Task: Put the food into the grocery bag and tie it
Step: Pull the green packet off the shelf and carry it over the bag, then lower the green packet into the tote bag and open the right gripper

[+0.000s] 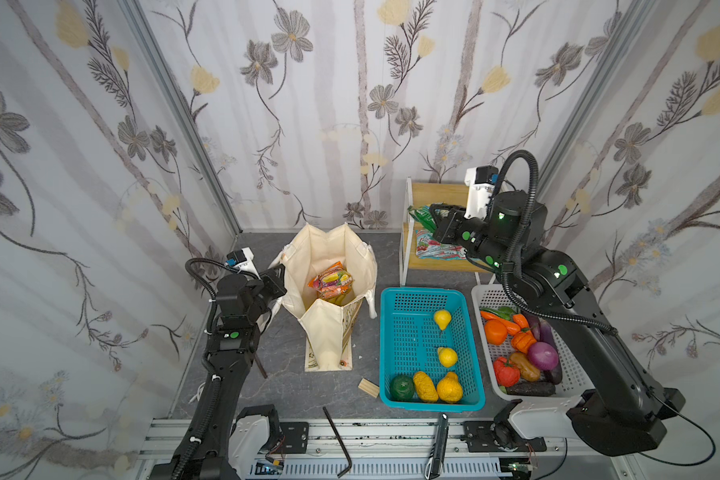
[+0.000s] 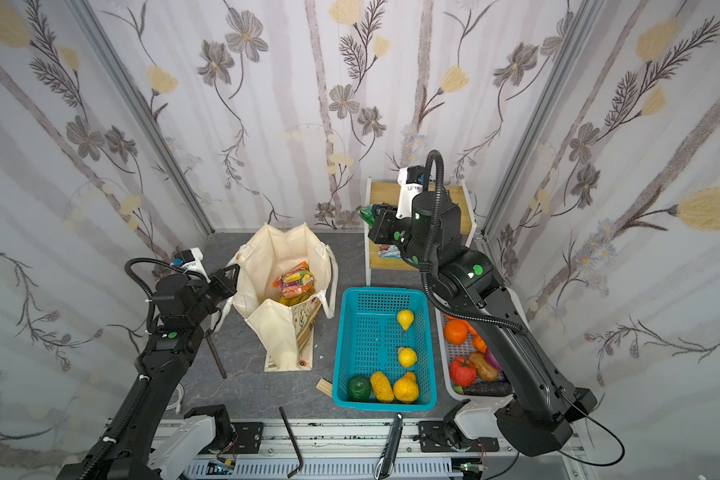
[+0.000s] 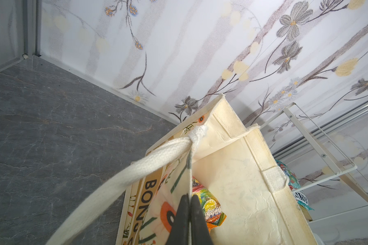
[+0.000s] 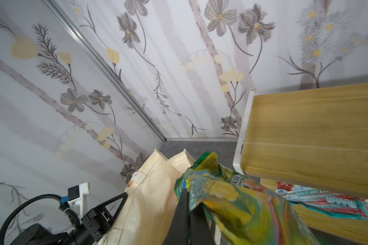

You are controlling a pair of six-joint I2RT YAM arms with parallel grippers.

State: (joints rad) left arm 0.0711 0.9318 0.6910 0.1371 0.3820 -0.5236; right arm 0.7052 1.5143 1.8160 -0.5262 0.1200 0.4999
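The cream grocery bag [image 1: 341, 253] [image 2: 267, 253] stands open on the grey table. My left gripper [image 1: 281, 270] [image 3: 190, 196] is shut on its printed side wall just below the rim. An orange snack packet [image 1: 331, 282] [image 3: 208, 209] lies inside the bag. My right gripper [image 1: 431, 216] [image 4: 189, 195] is shut on the green snack packet [image 2: 364, 212] [image 4: 232, 197], held in the air at the shelf's left edge, right of the bag. A lemon [image 1: 447, 356] lies in the teal basket [image 1: 422, 292]. A round orange [image 1: 495, 331] and a purple onion [image 1: 543, 356] lie in the white basket [image 1: 491, 293].
A wooden shelf [image 1: 433, 193] at the back right holds teal-red packets [image 1: 437, 249]. The teal basket also has a dark green fruit [image 1: 402, 387] and other yellow fruits. A wood block [image 1: 368, 387], a hex key [image 1: 337, 440] and a pen-like tool [image 1: 439, 444] lie near the front.
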